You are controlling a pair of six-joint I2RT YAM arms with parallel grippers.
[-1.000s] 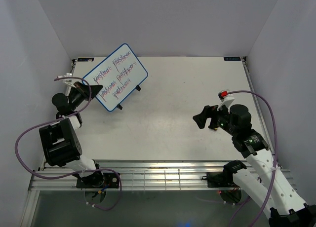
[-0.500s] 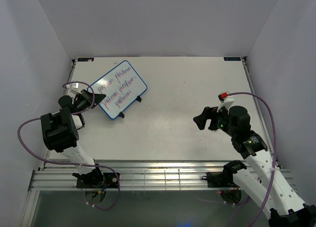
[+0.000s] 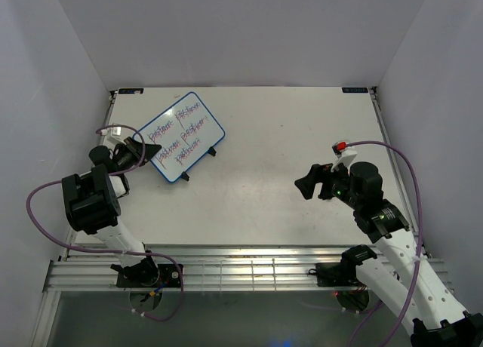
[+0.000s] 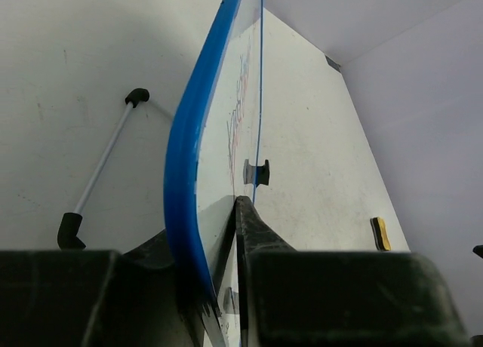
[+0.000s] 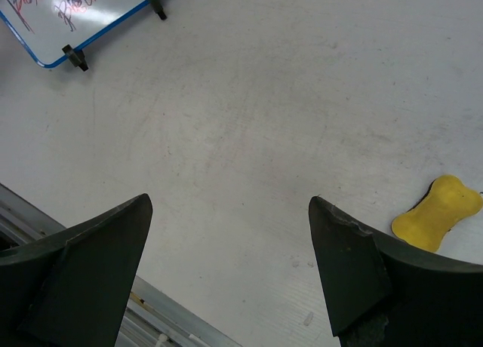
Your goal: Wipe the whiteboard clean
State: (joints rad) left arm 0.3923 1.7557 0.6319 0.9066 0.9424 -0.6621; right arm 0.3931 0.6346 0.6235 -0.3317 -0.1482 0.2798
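Observation:
The whiteboard [image 3: 179, 136], blue-framed with red and blue writing, lies at the table's back left, its black feet [image 3: 213, 152] toward the middle. My left gripper [image 3: 136, 152] is shut on its left edge. In the left wrist view the blue frame [image 4: 189, 143] runs between the fingers [image 4: 253, 230]. My right gripper [image 3: 308, 182] is open and empty above the table's right side, far from the board. In the right wrist view [image 5: 230, 200] it hangs over bare table, with the board's corner [image 5: 75, 15] at the top left. A yellow eraser [image 5: 438, 213] lies beside its right finger.
The eraser also shows in the left wrist view [image 4: 380, 234], far across the table. It is hidden in the top view. A metal rail [image 3: 241, 271] runs along the near edge. Grey walls close in the left, back and right sides.
The left arm brought the whiteboard down; it now sits lower and flatter. The right arm has barely moved.

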